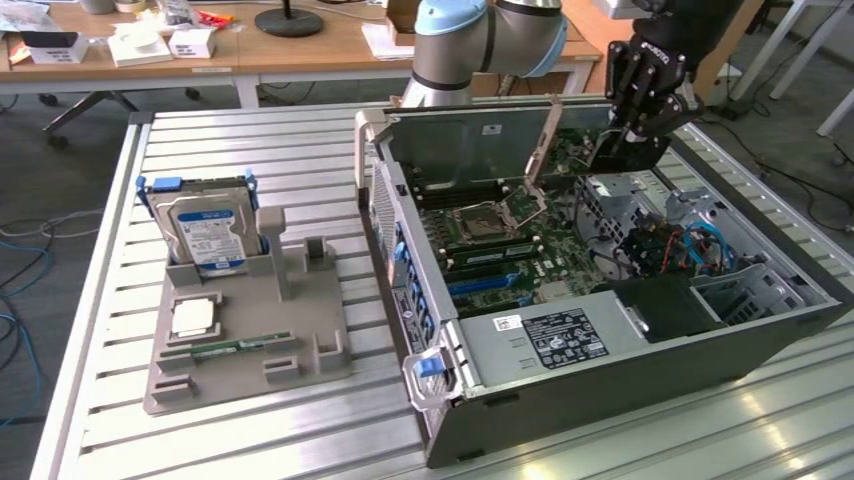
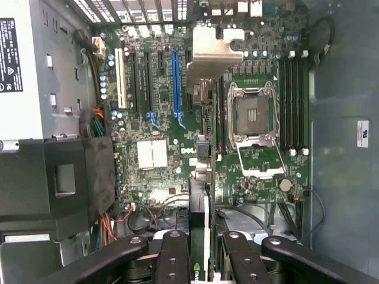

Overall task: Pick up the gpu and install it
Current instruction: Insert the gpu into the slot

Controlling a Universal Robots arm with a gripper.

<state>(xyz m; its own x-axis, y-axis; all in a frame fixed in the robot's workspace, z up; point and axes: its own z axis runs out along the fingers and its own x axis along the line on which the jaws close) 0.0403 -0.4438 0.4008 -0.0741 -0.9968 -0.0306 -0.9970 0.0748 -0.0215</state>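
The fingers [image 1: 651, 105] are clamped on the gpu [image 1: 627, 150], one on each flat face. In the exterior view the arm holds the dark card over the far end of the open computer case [image 1: 747, 345], towards the exterior view's right. The card hangs below the fingers, its lower edge still well above the motherboard [image 1: 501, 235].

From the wrist view the gpu [image 2: 198, 219] is seen edge-on, a thin dark strip running straight out from between the two fingers [image 2: 172, 254]. Its grey metal end bracket [image 2: 213, 50] is at the end furthest from them. Beneath it lies the motherboard [image 2: 154, 154], with the long blue slot [image 2: 175, 83] just to one side of the card's line and the empty processor socket [image 2: 254, 115] to the other.

Well apart from the case, on the slatted metal counter [image 1: 240, 150], a grey holder [image 1: 280, 350] carries the hard drive [image 1: 207, 235], standing upright, and the small green memory stick [image 1: 240, 348], lying flat.
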